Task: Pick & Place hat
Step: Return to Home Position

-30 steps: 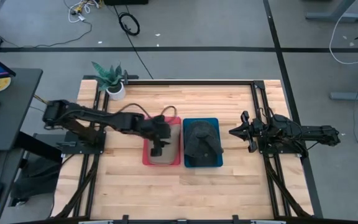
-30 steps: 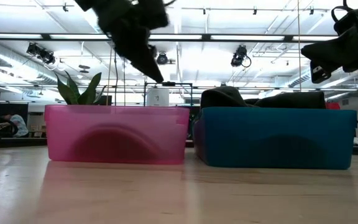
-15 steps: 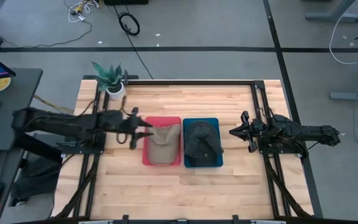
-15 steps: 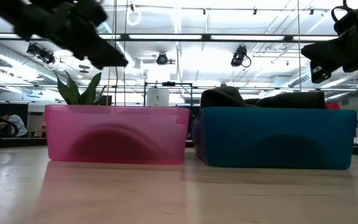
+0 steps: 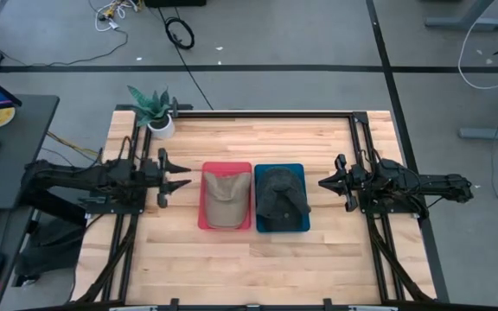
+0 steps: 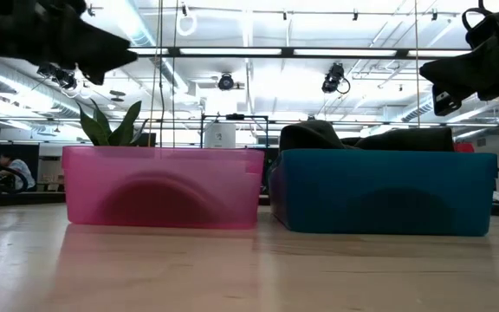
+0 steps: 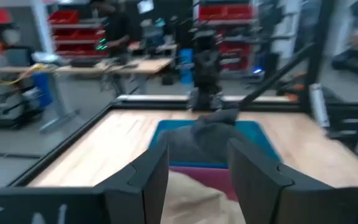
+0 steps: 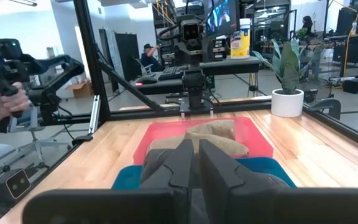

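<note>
We see 2 bins standing just beside each other in the middle of the desk (image 5: 258,259). The red bin (image 5: 225,228) is on the left and the blue bin (image 5: 307,200) on the right.

A brown cap (image 5: 226,197) lies inside the red bin and fills most of it. A gray cap (image 5: 277,194) lies inside the blue bin. In the low view its crown rises above that bin's rim, while the brown cap shows only as a dark hump through the red wall.

The left claw (image 5: 185,172) hangs to the left of the red bin, near it but apart from it, and points toward it. It is higher than the bin rims. Its 2 fingers (image 7: 145,183) stand partly open with nothing between them, and the left wrist view shows both caps beyond that gap.

The right claw (image 5: 325,182) hangs to the right of the blue bin, clear of it, and points back toward the bins. It also sits above rim height. Its fingers (image 8: 182,162) are pressed together and hold nothing.

A potted plant (image 5: 152,111) stands at the far left corner of the desk, well apart from the bins.
</note>
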You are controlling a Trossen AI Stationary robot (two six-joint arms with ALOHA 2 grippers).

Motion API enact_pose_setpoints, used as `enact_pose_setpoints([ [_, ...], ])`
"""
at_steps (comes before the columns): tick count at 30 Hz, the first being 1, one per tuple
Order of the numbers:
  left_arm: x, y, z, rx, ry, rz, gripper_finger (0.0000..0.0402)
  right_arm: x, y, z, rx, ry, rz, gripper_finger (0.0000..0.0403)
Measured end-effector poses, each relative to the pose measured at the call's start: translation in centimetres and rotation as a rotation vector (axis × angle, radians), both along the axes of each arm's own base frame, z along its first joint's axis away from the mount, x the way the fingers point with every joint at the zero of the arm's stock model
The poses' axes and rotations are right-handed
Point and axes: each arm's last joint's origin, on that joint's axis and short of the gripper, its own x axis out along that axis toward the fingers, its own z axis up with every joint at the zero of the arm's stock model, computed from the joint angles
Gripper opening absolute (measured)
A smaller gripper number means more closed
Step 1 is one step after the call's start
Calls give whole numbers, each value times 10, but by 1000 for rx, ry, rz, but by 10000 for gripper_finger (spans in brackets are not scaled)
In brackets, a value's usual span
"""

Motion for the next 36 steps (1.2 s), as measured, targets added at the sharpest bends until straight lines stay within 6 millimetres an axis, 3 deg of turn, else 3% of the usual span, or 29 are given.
enact_pose_setpoints([
  [5, -13, -3, -7, 6, -88, -159, 165, 0, 0, 0, 0, 0, 0, 31],
  [12, -28, -3, -7, 5, -170, -184, 165, 0, 0, 0, 0, -1, 0, 31],
  [36, -28, -3, -4, 66, -188, -186, 165, 0, 0, 0, 0, -1, 0, 31],
])
